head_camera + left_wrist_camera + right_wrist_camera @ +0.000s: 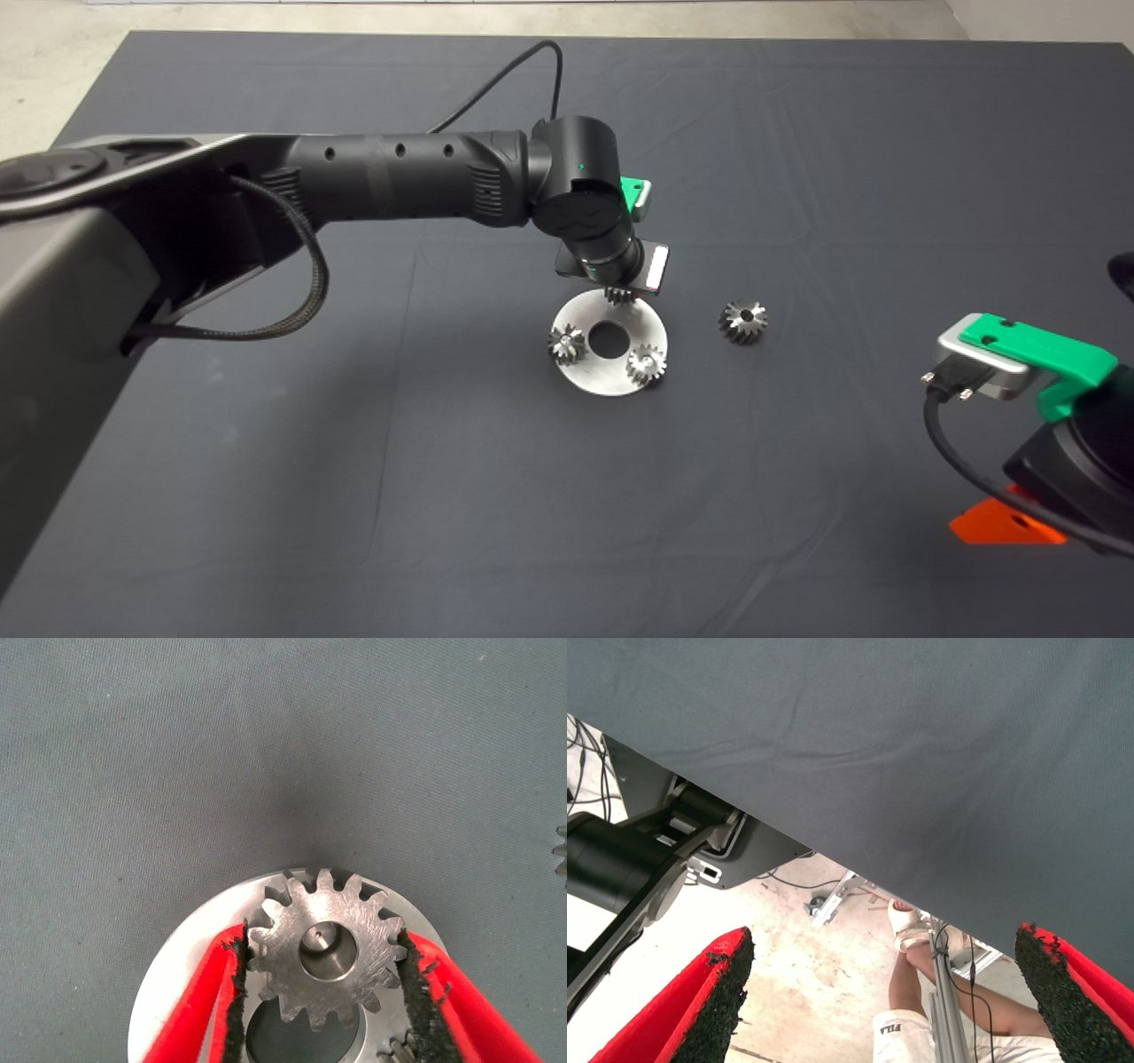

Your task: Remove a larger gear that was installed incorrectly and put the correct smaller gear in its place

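Two small gears seated on disc (pixel 588 315); left gripper (pixel 323 970) clamps smaller gear (pixel 326 946) at peg, larger gear (pixel 743 321) aside. Next: press down, release. Right gripper (pixel 881 992) parked, fingers apart.

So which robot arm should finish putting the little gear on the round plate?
The left. The left gripper already has its pads on both sides of the smaller gear, right over the round metal plate. The right gripper waits open at the mat's edge, far from the plate. The larger gear lies off beside it.
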You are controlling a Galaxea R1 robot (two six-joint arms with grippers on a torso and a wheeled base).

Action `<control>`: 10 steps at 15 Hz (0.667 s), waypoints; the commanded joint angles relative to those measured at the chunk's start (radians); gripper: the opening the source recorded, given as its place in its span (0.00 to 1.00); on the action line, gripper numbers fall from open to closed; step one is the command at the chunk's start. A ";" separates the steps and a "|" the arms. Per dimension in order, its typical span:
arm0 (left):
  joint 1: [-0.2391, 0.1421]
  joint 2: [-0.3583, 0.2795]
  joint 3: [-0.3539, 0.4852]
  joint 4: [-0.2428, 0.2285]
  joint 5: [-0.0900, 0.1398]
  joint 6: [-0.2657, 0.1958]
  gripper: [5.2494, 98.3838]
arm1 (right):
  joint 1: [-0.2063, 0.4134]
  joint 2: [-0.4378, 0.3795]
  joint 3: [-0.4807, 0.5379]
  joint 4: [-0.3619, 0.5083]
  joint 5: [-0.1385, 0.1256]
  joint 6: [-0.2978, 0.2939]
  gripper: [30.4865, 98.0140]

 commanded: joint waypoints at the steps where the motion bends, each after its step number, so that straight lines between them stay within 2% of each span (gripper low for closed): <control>1: -0.022 0.006 -0.003 0.009 -0.033 0.002 0.39 | 0.023 -0.006 0.006 0.038 -0.113 0.007 0.71; 4: -0.022 0.006 -0.002 0.009 -0.044 0.003 0.42 | 0.023 -0.006 0.007 0.039 -0.113 0.007 0.71; 5: -0.028 0.005 0.002 0.008 -0.043 0.000 0.46 | 0.023 -0.006 0.007 0.039 -0.113 0.007 0.71; 7: -0.033 0.005 0.020 0.004 -0.045 -0.002 0.47 | 0.023 -0.006 0.007 0.039 -0.113 0.007 0.71; 8: -0.044 0.005 0.035 0.003 -0.043 -0.002 0.51 | 0.023 -0.008 0.007 0.039 -0.113 0.007 0.71; 10: -0.092 -0.004 0.058 -0.002 -0.035 -0.011 0.52 | 0.023 -0.009 0.007 0.038 -0.113 0.007 0.71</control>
